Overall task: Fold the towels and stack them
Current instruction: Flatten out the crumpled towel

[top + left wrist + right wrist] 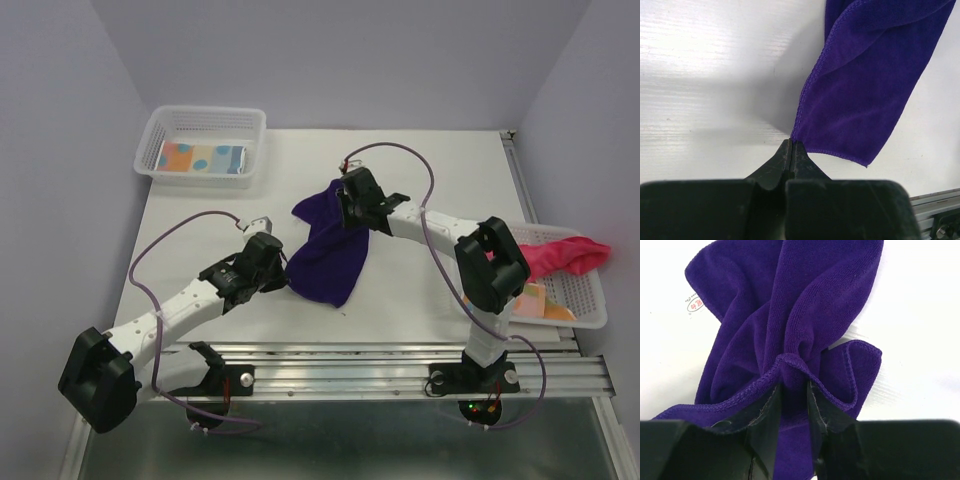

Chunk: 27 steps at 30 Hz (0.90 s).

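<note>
A deep purple towel (325, 255) lies crumpled in the middle of the table between my two grippers. My left gripper (283, 268) is shut on the towel's near left corner (865, 90); its jaws (791, 142) meet tightly at the hem. My right gripper (350, 200) is at the towel's far edge. Its jaws (792, 385) stand apart, with a bunched fold of the purple towel (790, 305) lying between them. A pink-red towel (560, 255) hangs over the right basket. A patterned towel (200, 157) lies folded in the far left basket.
A white mesh basket (205, 115) stands at the table's far left corner. A second basket (590, 300) sits at the right edge, with another patterned cloth (545, 305) inside. A small logo on the table shows at the purple towel's edge. A metal rail (400, 360) runs along the near edge.
</note>
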Tool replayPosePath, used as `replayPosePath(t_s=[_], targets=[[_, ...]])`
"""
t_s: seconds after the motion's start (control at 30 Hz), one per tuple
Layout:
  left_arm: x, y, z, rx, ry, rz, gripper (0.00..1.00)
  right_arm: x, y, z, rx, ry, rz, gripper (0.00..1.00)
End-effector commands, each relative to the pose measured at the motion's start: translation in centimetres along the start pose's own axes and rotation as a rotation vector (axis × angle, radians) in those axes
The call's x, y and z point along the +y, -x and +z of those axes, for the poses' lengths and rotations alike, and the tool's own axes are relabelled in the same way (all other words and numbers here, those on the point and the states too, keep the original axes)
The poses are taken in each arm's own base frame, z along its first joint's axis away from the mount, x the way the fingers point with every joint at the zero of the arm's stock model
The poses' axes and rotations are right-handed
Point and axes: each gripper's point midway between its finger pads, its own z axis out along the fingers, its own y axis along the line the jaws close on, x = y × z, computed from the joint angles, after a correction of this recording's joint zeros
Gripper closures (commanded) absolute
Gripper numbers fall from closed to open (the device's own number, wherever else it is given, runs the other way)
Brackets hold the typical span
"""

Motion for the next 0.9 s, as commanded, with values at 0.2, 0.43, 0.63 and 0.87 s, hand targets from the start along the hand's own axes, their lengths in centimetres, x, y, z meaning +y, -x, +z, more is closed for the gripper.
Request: replayPosePath(t_s=[0.2,0.43,0.63,0.87], targets=[[-0.1,0.2,0.2,-0.011,-0.007,0.02,1.0,1.0,2.4,-0.6,-0.072,0.027,0.019,0.78],[-1.1,2.4,-0.9,-0.087,-0.031,0.006,1.0,-0.5,5.5,-5.4,-0.195,-0.025,0.047,0.9],[-4.5,9.7,-5.9,-0.316,-0.113,-0.011,1.0,-0.6,9.6,-11.1,-0.327,0.011,0.042,0.97],[-6.9,17.8,-15.4,-0.612,-0.219,-0.043,1.0,-2.3,12.2,-16.9,-0.432,-0.03,0.071,0.97]])
